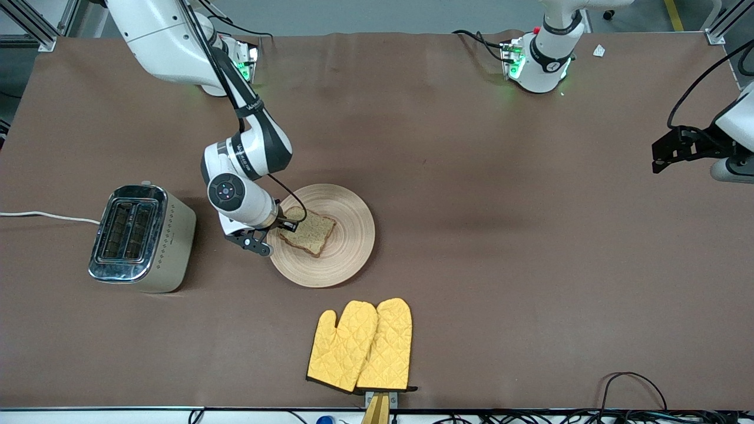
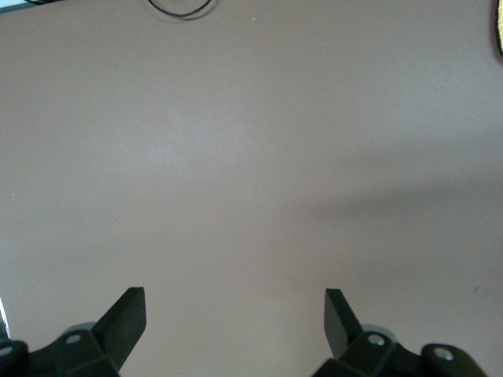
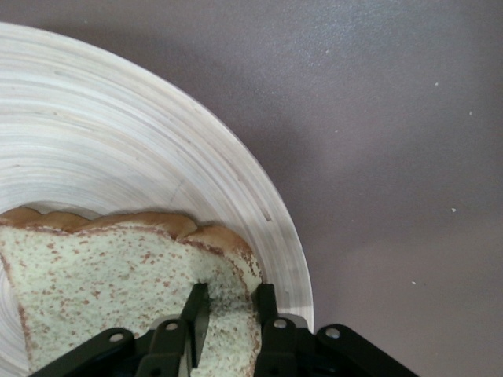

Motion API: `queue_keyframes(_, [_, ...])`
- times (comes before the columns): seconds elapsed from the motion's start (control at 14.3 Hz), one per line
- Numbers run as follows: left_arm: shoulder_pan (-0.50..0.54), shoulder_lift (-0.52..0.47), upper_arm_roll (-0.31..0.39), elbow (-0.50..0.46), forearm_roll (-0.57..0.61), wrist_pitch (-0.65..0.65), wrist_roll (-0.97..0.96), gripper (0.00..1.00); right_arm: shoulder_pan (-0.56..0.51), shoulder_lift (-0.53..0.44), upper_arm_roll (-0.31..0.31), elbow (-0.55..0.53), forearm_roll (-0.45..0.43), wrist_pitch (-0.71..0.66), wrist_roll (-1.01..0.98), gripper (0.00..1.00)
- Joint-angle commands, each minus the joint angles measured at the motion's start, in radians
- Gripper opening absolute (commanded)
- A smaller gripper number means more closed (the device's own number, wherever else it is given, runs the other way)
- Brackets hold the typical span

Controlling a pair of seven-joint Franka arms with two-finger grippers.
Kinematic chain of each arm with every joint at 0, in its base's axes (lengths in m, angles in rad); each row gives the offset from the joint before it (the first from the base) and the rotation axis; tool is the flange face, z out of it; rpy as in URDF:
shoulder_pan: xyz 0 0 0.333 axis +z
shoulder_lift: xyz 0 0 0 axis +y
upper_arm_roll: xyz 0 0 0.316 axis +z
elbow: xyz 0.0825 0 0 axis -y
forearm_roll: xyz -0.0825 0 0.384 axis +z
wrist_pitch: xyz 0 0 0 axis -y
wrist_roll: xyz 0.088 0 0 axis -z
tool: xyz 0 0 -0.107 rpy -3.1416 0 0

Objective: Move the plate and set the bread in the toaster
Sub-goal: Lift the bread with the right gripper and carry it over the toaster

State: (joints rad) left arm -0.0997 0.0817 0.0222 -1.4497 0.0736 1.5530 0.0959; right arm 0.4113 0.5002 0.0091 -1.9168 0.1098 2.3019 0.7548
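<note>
The right claw (image 3: 228,314) is pinching the bread's (image 1: 307,231) edge on the plate (image 1: 347,235), the toaster (image 1: 141,237) is standing empty, and the left claw (image 2: 234,318) is waiting spread over the bare bench (image 1: 500,235).

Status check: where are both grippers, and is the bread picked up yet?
Right gripper at the plate, jaws pinching the bread by its edge, not yet lifted. Left gripper waits open over bare table. Toaster slots unobstructed; oven mitts out of the way.

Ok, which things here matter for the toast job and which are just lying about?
Job: bread, plate, toaster, right hand closed on the bread's edge.
Lying about: yellow oven mitts, left hand open, waiting over bare table.
</note>
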Motion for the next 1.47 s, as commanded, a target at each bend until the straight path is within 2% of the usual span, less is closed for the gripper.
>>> queue_keyframes(0.0, [-0.003,-0.011,0.008,-0.018,-0.009,0.004,0.001,1.0,-0.017,-0.038,0.011,-0.041,0.031,0.011,-0.023,0.0])
queue_keyframes(0.14, [0.012,-0.013,0.01,-0.024,-0.085,-0.008,-0.034,1.0,-0.022,-0.04,0.011,-0.03,0.063,-0.001,-0.026,0.0])
queue_keyframes(0.35, [0.026,-0.013,0.008,-0.021,-0.106,-0.014,-0.068,1.0,-0.02,-0.071,0.009,0.027,0.067,-0.106,-0.022,0.0])
queue_keyframes(0.49, [0.025,-0.01,0.008,-0.015,-0.097,-0.005,-0.073,1.0,-0.017,-0.106,0.009,0.096,0.065,-0.232,-0.022,0.0])
queue_keyframes(0.7, [0.026,-0.005,0.01,-0.014,-0.089,-0.005,-0.079,1.0,-0.017,-0.112,0.003,0.258,0.035,-0.419,-0.034,0.0])
queue_keyframes(0.77, [0.025,-0.008,0.007,-0.015,-0.089,-0.011,-0.1,1.0,-0.02,-0.112,0.003,0.303,-0.014,-0.464,-0.049,0.0])
queue_keyframes(0.98, [0.018,-0.014,-0.017,-0.015,-0.089,-0.019,-0.166,1.0,-0.029,-0.109,0.002,0.404,-0.244,-0.599,-0.128,0.0])
queue_keyframes(1.19, [0.025,-0.014,-0.021,-0.014,-0.078,-0.022,-0.154,1.0,-0.069,-0.111,0.0,0.439,-0.384,-0.697,-0.265,0.0])
queue_keyframes(1.4, [0.023,-0.01,-0.021,-0.011,-0.064,-0.021,-0.156,1.0,-0.107,-0.112,-0.001,0.487,-0.47,-0.81,-0.318,0.0])
